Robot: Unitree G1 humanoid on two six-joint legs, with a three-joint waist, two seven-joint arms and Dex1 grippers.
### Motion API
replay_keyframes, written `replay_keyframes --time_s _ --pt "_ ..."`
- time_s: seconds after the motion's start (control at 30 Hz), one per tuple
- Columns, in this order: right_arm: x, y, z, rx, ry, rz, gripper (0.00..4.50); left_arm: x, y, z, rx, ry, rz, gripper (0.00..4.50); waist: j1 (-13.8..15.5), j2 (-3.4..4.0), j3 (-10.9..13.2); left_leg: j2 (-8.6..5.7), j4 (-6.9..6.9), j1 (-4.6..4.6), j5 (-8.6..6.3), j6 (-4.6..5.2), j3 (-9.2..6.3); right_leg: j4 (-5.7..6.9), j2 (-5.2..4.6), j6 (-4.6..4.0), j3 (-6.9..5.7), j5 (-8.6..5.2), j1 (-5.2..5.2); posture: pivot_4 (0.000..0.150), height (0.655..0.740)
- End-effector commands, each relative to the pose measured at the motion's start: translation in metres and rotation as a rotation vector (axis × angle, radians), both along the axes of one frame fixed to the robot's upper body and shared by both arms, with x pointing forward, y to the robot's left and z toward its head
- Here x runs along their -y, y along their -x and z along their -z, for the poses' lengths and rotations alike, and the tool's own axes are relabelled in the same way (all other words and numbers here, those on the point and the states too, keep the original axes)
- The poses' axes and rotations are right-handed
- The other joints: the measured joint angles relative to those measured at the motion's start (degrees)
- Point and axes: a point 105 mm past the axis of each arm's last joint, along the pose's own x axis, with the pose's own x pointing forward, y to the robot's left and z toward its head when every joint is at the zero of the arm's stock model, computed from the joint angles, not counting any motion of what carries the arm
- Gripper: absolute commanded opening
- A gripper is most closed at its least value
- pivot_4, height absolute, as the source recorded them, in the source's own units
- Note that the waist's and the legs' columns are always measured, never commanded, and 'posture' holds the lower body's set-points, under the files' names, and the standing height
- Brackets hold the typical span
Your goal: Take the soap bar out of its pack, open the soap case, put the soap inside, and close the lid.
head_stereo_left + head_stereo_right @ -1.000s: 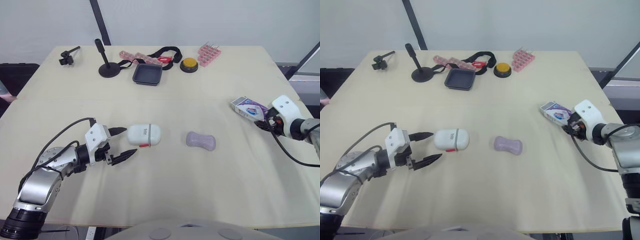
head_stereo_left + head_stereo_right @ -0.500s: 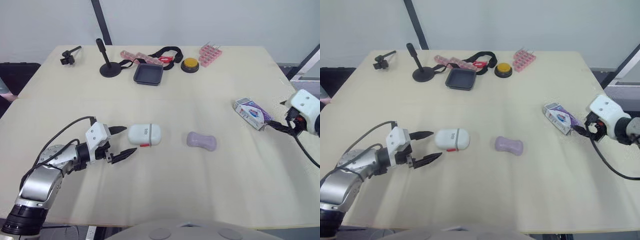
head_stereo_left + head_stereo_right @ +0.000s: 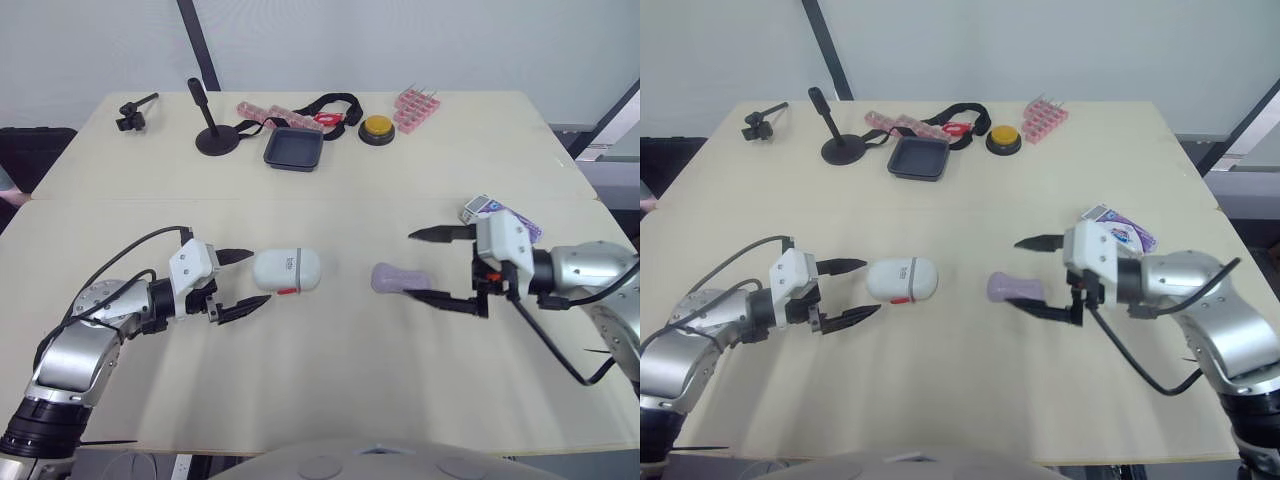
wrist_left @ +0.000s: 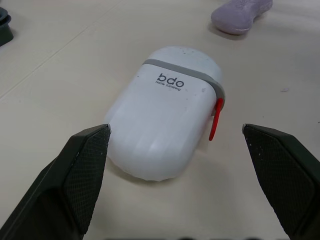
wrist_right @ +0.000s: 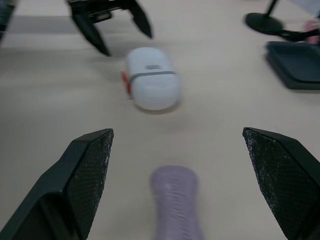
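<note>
The white soap case [image 3: 286, 270] with a grey band and red clasp lies shut on the table, left of centre. My left gripper [image 3: 243, 278] stands open just left of it, fingers level with its near end. The bare purple soap bar [image 3: 394, 279] lies to the right of the case. My right gripper [image 3: 436, 265] is open well above the table, its two fingers spread over the bar's right end, not touching it. The empty purple and white pack [image 3: 496, 210] lies behind the right gripper.
Along the far edge sit a black tray [image 3: 294, 148], a small black stand [image 3: 215, 140], a yellow button [image 3: 378, 128], pink racks [image 3: 418, 107], a black strap [image 3: 330, 104] and a small clamp [image 3: 134, 110]. A seam runs across the table.
My right gripper has let go of the pack, swung left from the table's right edge and opened wide at the soap bar. The pack now lies behind it. The left gripper holds still.
</note>
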Motion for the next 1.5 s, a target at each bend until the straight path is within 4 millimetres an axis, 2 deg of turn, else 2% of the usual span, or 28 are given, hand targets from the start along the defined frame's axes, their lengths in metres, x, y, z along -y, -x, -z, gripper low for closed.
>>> replay_keyframes --time_s 0.03,0.3,0.43,0.8,1.1,1.43,1.5 --pt "-0.014 0.007 -0.007 0.015 -0.054 -0.079 4.47 -0.006 -0.004 -0.017 0.044 -0.027 0.038 4.50 -0.1 -0.02 0.0 0.01 0.00 0.00 0.03 -0.06 0.00 0.00 0.01 0.01 -0.01 0.00 0.00 0.150 0.7400" --pt "-0.022 0.007 -0.002 -0.004 -0.105 -0.096 4.47 -0.004 -0.008 -0.018 0.007 -0.059 0.141 4.50 -0.1 -0.02 0.0 -0.02 -0.04 -0.01 0.14 -0.29 0.00 -0.01 0.01 0.15 0.00 0.09 -0.01 0.150 0.7400" --pt "-0.021 0.002 0.009 0.006 -0.083 -0.054 4.47 0.003 -0.022 -0.010 -0.015 -0.085 0.196 4.50 0.2 -0.03 0.0 -0.05 -0.02 0.00 0.16 -0.33 0.00 0.04 -0.03 0.16 -0.01 0.10 0.00 0.150 0.7400" --pt "-0.017 0.009 0.013 0.018 -0.073 0.009 4.47 0.016 -0.039 0.012 -0.060 -0.157 0.321 4.50 0.5 -0.04 0.0 -0.06 -0.05 0.00 0.18 -0.39 0.00 0.03 -0.02 0.18 0.03 0.11 0.01 0.150 0.7400" --pt "-0.017 0.014 0.010 0.021 -0.065 0.052 4.47 0.032 -0.048 0.028 -0.060 -0.190 0.382 4.50 1.0 -0.05 0.0 -0.06 -0.04 -0.01 0.18 -0.41 -0.01 0.05 -0.01 0.19 0.03 0.11 0.01 0.150 0.7400" --pt "-0.019 0.013 0.003 0.015 -0.086 0.068 4.47 0.042 -0.053 0.030 -0.042 -0.173 0.369 4.50 1.2 -0.05 0.0 -0.06 -0.04 0.00 0.17 -0.44 -0.01 0.04 -0.02 0.19 0.03 0.11 0.03 0.150 0.7400" --pt "-0.019 0.013 0.003 0.014 -0.082 0.066 4.50 0.041 -0.052 0.030 -0.050 -0.173 0.378 3.96 1.2 -0.05 0.0 -0.06 -0.04 0.00 0.17 -0.44 -0.01 0.04 -0.02 0.19 0.03 0.11 0.02 0.150 0.7400"
